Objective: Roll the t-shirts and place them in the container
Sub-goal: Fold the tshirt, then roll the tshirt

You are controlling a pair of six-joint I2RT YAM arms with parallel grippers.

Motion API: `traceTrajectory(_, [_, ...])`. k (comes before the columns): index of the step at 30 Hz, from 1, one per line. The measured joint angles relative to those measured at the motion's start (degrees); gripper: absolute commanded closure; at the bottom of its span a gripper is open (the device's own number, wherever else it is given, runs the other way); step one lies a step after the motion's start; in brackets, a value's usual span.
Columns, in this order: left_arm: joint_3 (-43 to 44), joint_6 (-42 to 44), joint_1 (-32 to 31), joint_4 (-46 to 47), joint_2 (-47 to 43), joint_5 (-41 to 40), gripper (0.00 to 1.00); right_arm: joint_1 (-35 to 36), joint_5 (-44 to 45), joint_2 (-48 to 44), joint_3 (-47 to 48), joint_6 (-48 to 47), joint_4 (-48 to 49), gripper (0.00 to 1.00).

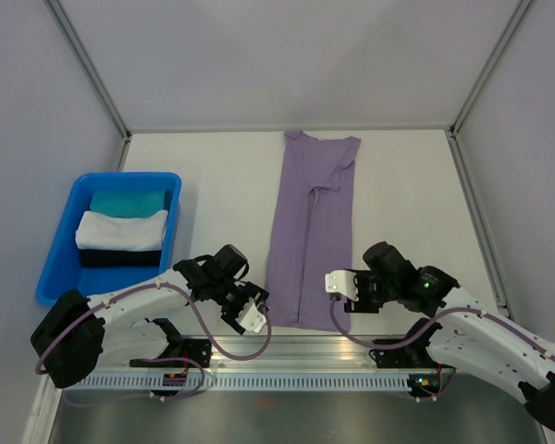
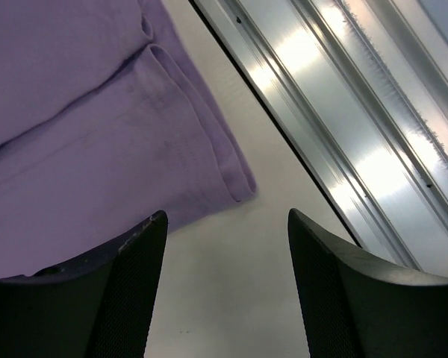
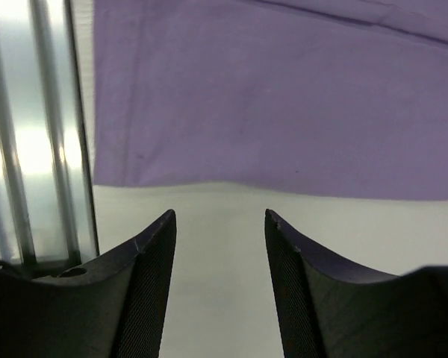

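both claws are spread wide and hold nothing. left gripper hovers just beside the near-left corner of the t-shirt, and right gripper just beside the near-right corner. the lavender shirt lies flat on the table, folded into a long narrow strip. its long axis runs straight away from the arm bases, with the collar at the far end. the near hem lies between the two claws, close to the metal rail. neither arm is clearly nearer, so i judge the roll should start at this hem, both arms together.
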Motion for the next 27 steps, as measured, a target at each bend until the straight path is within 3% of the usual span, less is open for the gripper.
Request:
traceTrajectory(3, [1.3, -0.1, -1.2, 1.2, -0.3, -0.8, 0.27, 0.0, -4.5, -5.7, -2.2, -7.5, -4.5, 0.35])
traceTrajectory(5, [1.9, 0.1, -1.9, 1.3, -1.0, -1.4, 0.27, 0.8, -5.8, -7.3, -2.4, -12.3, -7.2, 0.35])
traceTrajectory(9, [2.2, 1.9, -2.9, 1.2, 0.0, -2.0, 0.27, 5.5, -7.7, -3.8, -4.1, -17.9, -7.4, 0.40])
traceTrajectory(16, [5.3, 4.9, -7.3, 1.2, 9.3, -5.1, 0.33, 9.7, -8.7, 3.8, -7.5, -25.7, -5.3, 0.43])
traceTrajectory(21, [6.2, 5.9, -7.5, 1.2, 11.9, -6.8, 0.40, 11.6, -9.7, 5.1, -9.6, -26.7, -1.6, 0.55])
traceTrajectory(27, [6.2, 6.1, -7.5, 1.2, 12.0, -7.0, 0.60, 12.4, -10.6, 6.7, -11.2, -26.8, 1.4, 0.75])
